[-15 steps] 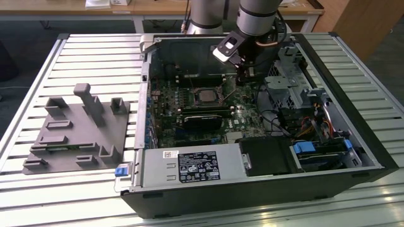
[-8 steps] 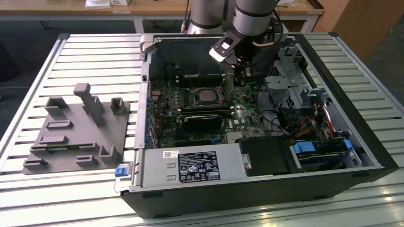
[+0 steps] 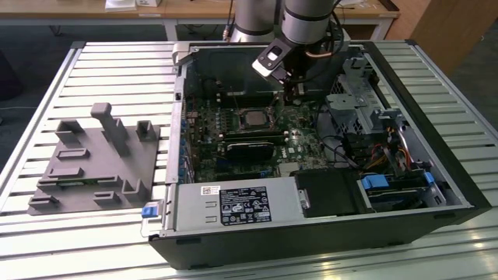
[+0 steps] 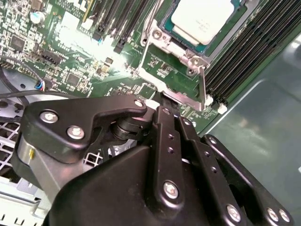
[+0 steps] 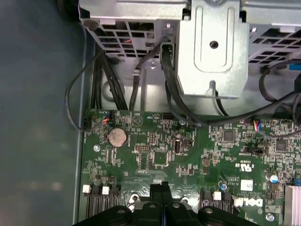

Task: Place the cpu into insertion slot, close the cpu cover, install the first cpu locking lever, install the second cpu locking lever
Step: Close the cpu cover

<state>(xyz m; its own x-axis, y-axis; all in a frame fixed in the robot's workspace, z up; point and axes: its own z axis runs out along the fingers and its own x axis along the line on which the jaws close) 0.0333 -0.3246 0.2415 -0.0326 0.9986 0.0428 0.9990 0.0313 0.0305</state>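
Note:
The cpu (image 4: 202, 18), a square chip with a dull silver top, lies seated in the insertion slot (image 4: 165, 24) on the green board; in the exterior view the cpu (image 3: 253, 118) is in the middle of the open case. The cpu cover (image 4: 201, 89), a thin silver frame, stands raised off the slot, and green board shows through its window. My gripper (image 4: 162, 101) is shut, with its black fingertips pressed together at the cover's free edge and nothing between them. In the exterior view the gripper (image 3: 290, 96) hangs just to the right of the slot. The first wrist view shows the gripper (image 5: 162, 186) low over the board.
Long black memory slots (image 4: 244, 52) flank the slot. A black card (image 3: 251, 146) lies in front of it. A metal drive cage (image 3: 354, 102) and black cables (image 5: 171, 94) crowd the exterior view's right side. A grey fixture (image 3: 93, 157) sits outside the case at the left.

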